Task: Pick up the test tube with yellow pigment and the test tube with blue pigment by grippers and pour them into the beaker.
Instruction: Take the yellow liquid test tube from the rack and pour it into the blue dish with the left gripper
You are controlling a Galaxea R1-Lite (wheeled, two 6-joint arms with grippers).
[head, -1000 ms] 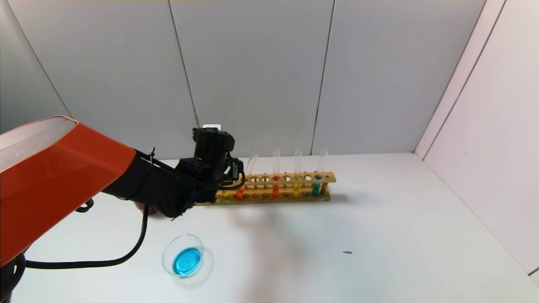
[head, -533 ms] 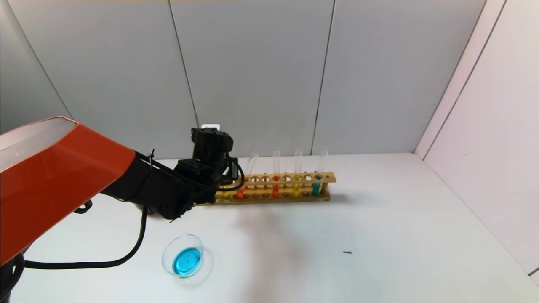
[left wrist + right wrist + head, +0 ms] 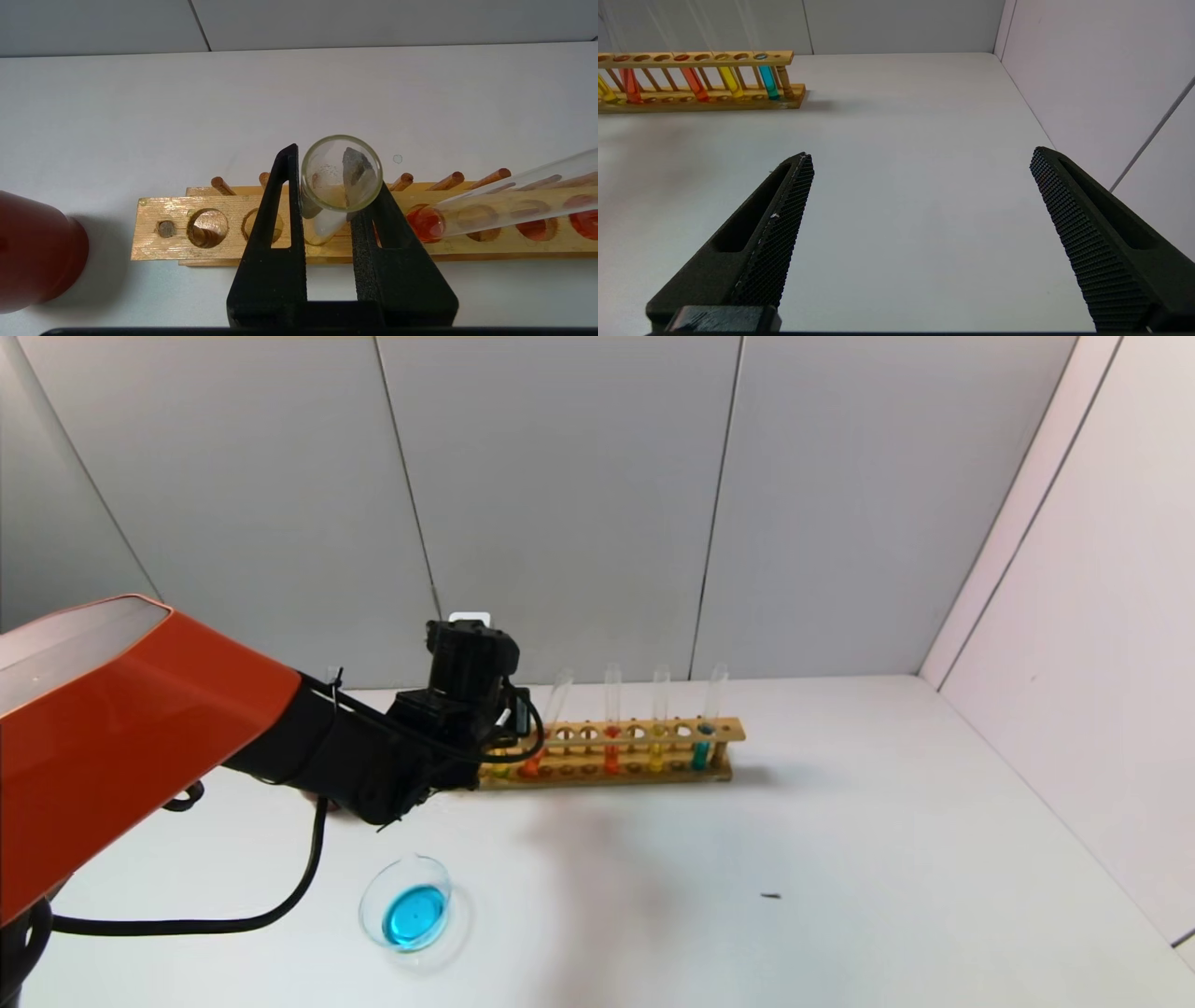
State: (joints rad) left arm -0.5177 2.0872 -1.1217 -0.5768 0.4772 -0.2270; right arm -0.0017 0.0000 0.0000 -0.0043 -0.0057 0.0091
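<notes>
The test tube with yellow pigment [image 3: 341, 168] stands in a hole near the left end of the wooden rack [image 3: 616, 751]. Its pale yellow bottom shows in the head view [image 3: 499, 769]. My left gripper [image 3: 334, 186] is shut on this tube just below its rim, one finger on each side. In the head view the left wrist [image 3: 471, 658] hides the grip. The beaker [image 3: 406, 903] stands in front of the arm and holds bright blue liquid. A tube with blue liquid stands at the rack's right end. My right gripper [image 3: 920, 158] is open and empty, well above bare table, out of the head view.
The rack also holds a leaning tube with orange liquid [image 3: 534, 763], a red tube [image 3: 611, 758] and a deeper yellow tube [image 3: 656, 756]. A dark-red cup [image 3: 32, 261] stands just beyond the rack's left end. A small dark speck [image 3: 770, 896] lies on the table.
The left arm has shifted very slightly; its gripper stays at the rack's left end. The beaker and rack have not moved.
</notes>
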